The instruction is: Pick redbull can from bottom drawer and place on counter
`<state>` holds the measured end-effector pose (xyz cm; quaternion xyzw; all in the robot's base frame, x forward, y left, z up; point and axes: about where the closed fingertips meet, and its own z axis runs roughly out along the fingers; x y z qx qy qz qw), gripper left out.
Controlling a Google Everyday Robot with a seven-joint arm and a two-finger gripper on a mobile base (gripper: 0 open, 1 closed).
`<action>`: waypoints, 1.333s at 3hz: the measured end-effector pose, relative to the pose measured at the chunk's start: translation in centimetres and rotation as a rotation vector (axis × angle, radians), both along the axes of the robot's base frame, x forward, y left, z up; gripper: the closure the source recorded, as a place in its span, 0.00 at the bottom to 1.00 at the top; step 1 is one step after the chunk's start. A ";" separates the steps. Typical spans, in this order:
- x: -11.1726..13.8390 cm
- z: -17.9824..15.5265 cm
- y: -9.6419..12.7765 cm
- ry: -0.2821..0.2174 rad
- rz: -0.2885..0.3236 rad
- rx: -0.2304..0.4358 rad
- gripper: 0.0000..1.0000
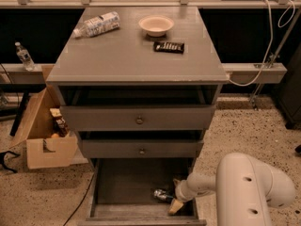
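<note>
The redbull can (162, 195) lies on its side on the floor of the open bottom drawer (122, 187), near its right front. My gripper (174, 195) is down inside the drawer at the can's right end. Its fingers are spread, one pale fingertip (175, 206) in front of the can and the other behind it. The can's right end sits at the gap between them. The counter (127, 55) is the grey cabinet top above.
On the counter lie a clear water bottle (96, 24), a pale bowl (156, 25) and a black candy bar (169, 46). The two upper drawers (139, 120) stand slightly open. A cardboard box (44, 135) sits on the floor to the left. My arm's white body (249, 192) fills the lower right.
</note>
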<state>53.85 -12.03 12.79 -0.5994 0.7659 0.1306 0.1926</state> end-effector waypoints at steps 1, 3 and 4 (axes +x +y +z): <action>-0.1 -0.9 0.1 0.014 0.001 0.004 0.27; -0.1 1.4 0.0 -0.016 0.008 0.026 0.74; -0.1 5.9 -0.4 -0.062 0.044 0.090 0.96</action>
